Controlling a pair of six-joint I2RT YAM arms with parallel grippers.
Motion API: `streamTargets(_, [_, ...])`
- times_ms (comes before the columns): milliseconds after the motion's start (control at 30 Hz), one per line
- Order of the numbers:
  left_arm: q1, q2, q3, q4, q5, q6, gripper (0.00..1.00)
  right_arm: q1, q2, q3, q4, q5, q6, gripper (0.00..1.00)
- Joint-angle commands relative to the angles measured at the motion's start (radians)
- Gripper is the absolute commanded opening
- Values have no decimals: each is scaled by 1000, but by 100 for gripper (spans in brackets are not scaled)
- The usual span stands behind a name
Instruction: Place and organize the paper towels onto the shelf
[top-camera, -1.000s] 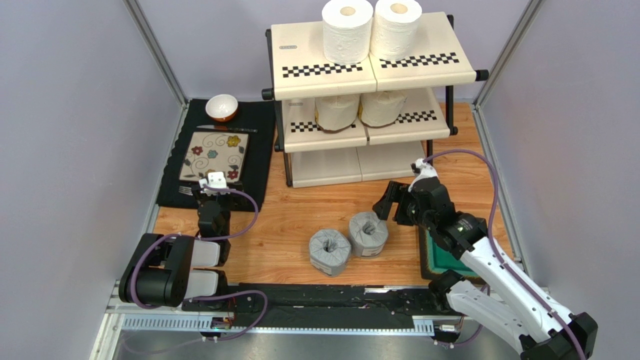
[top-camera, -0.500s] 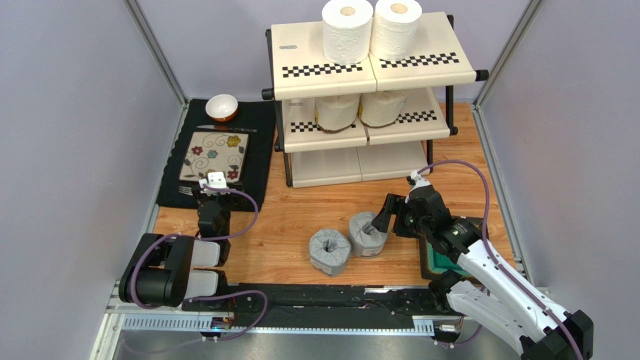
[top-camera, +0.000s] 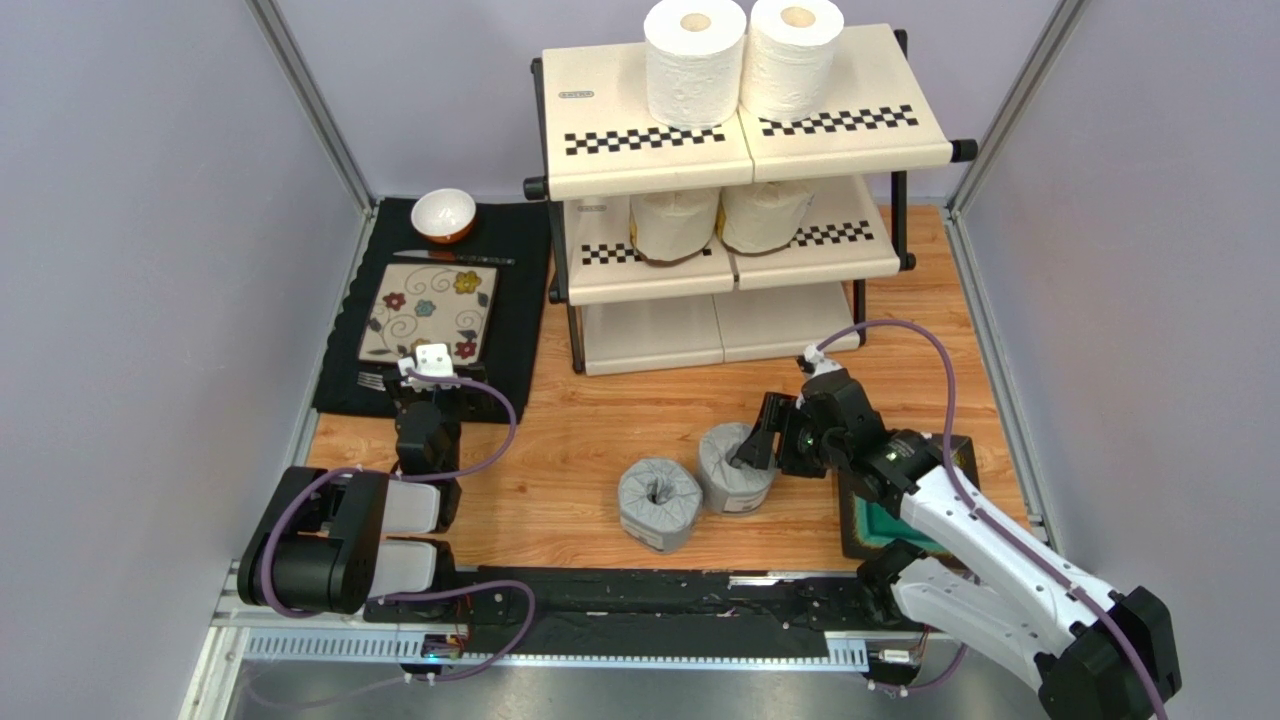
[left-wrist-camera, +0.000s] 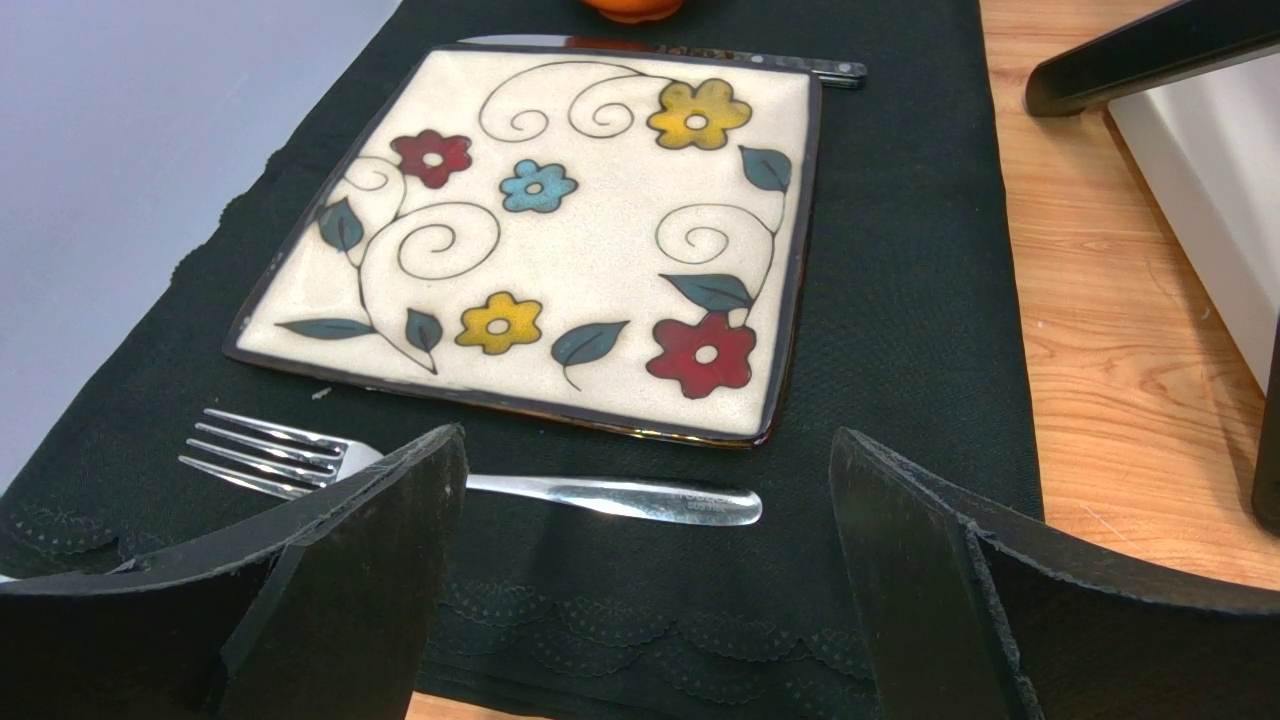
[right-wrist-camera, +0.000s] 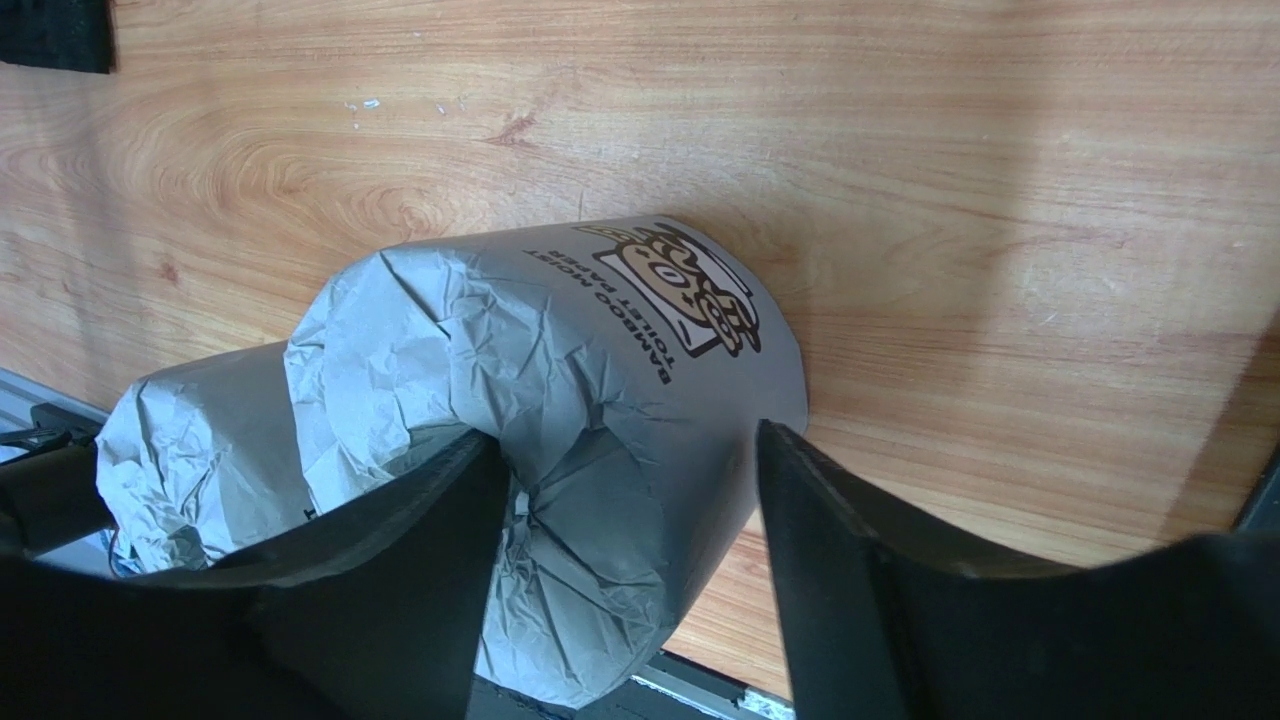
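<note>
Straddles upright grey roll (top-camera: 732, 477) wall, centre-right, with right gripper (top-camera: 756, 440) half-spread, clamp undeterminable; left gripper (left-wrist-camera: 646, 578) farther, gaping, empty.

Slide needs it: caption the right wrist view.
Right gripper, jaws apart, at a crumpled grey-wrapped toilet paper roll on wooden table.

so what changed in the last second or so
The right gripper swung left and down over the right-hand grey-wrapped toilet paper roll, its jaws narrowing to straddle the roll's wall; whether it is clamped yet cannot be told. The roll itself has not shifted. Unchanged: the other grey-wrapped roll, the four rolls on the cream three-tier shelf, and the open left gripper.
</note>
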Motion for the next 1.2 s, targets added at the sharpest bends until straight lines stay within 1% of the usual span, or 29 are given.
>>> streamTargets(0, [6, 1, -233, 29, 6, 7, 99, 11, 1, 1, 48, 25, 11, 60])
streamTargets(33, [6, 2, -233, 29, 6, 7, 99, 10, -9, 4, 47, 31, 11, 55])
streamTargets(133, [6, 1, -233, 29, 6, 7, 99, 10, -30, 26, 44, 62, 9, 48])
streamTargets(167, [6, 1, -234, 29, 6, 7, 99, 10, -47, 33, 45, 62, 8, 47])
streamTargets(200, [6, 1, -234, 29, 6, 7, 99, 11, -53, 52, 54, 109, 8, 47])
streamTargets(233, [6, 1, -234, 29, 6, 7, 99, 11, -56, 63, 62, 117, 8, 46])
streamTargets(367, [6, 1, -233, 29, 6, 7, 99, 11, -35, 115, 131, 172, 2, 45])
streamTargets(433, [6, 1, -234, 29, 6, 7, 99, 11, 13, 141, 188, 212, -1, 45])
streamTargets(600, [6, 1, -233, 29, 6, 7, 99, 8, 173, 216, 301, 238, -18, 45])
streamTargets(767, [6, 1, -234, 29, 6, 7, 99, 8, 292, 267, 408, 283, -20, 45])
streamTargets(900, [6, 1, -231, 29, 6, 7, 99, 10, 343, 255, 529, 330, -8, 45])
streamTargets(967, [6, 1, -234, 31, 6, 7, 99, 10, 347, 239, 571, 337, -3, 44])
streamTargets(1000, [6, 1, -233, 29, 6, 7, 99, 10, 347, 218, 640, 352, 2, 44])
streamTargets(1167, [6, 2, -234, 29, 6, 7, 99, 10, 350, 159, 786, 381, 5, 44])
